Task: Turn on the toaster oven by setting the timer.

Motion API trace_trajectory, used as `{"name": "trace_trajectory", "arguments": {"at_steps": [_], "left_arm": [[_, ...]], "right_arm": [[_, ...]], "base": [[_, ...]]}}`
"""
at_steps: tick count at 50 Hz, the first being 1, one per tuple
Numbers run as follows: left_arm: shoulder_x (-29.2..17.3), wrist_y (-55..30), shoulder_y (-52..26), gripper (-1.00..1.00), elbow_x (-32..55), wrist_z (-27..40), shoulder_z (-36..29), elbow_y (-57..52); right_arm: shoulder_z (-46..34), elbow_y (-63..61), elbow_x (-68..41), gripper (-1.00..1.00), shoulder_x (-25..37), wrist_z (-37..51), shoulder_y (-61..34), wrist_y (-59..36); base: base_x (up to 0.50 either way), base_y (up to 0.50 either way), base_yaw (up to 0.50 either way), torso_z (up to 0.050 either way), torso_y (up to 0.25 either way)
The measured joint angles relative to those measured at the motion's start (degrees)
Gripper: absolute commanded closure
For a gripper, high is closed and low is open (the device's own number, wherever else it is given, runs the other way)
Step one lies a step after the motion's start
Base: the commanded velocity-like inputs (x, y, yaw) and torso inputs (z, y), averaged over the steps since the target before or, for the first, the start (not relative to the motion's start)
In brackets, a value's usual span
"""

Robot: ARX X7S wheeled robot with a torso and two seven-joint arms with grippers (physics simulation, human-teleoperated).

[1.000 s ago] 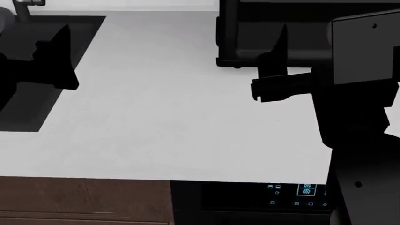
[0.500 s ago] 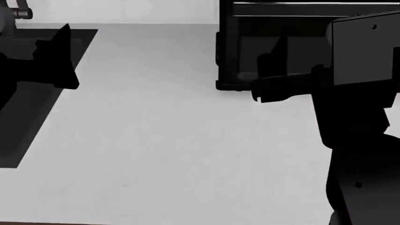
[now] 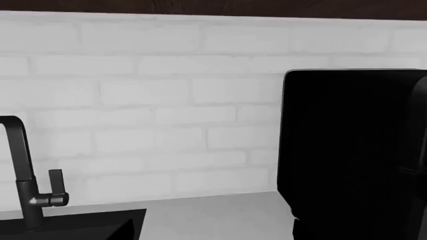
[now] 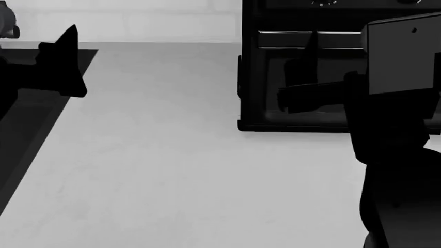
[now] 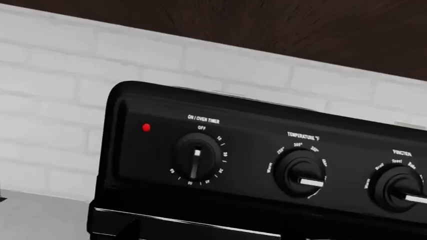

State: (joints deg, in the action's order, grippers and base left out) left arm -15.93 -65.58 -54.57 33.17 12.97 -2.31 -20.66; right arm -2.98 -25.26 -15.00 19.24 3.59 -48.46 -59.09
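The timer (image 5: 197, 159) on the oven (image 5: 267, 165) pointed at OFF, so the task was judged barely begun: reaching and turning the dial were left. The right claw (image 4: 303, 77) hung ahead of the oven door with the timer above and beyond it, touching nothing; the left claw (image 4: 62, 57) hovered well off over the sink (image 4: 28, 129), and I could not tell how far either was open. The pale grey table (image 4: 158, 165) ran back to a white brick wall (image 3: 147, 100), with a black tap (image 3: 23, 175).
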Motion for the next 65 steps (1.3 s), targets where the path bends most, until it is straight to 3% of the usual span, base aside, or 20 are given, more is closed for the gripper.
{"name": "trace_trajectory", "arguments": {"at_steps": [11,65], "left_arm": [[-0.13,-0.09,-0.12,-1.0,0.37,0.28,0.04,-0.1],[-0.81,1.2,0.53,-1.0,1.34,0.88,-1.0,0.52]], "right_arm": [[-0.12,0.13,-0.18,-1.0,-0.07,0.19,0.03,0.19],[-2.89,13.18,-0.31,-1.0,-3.14,0.55,-7.09,2.32]], "base": [[0.28,0.0,0.0,0.0,0.0],[0.0,0.0,0.0,0.0,0.0]]}}
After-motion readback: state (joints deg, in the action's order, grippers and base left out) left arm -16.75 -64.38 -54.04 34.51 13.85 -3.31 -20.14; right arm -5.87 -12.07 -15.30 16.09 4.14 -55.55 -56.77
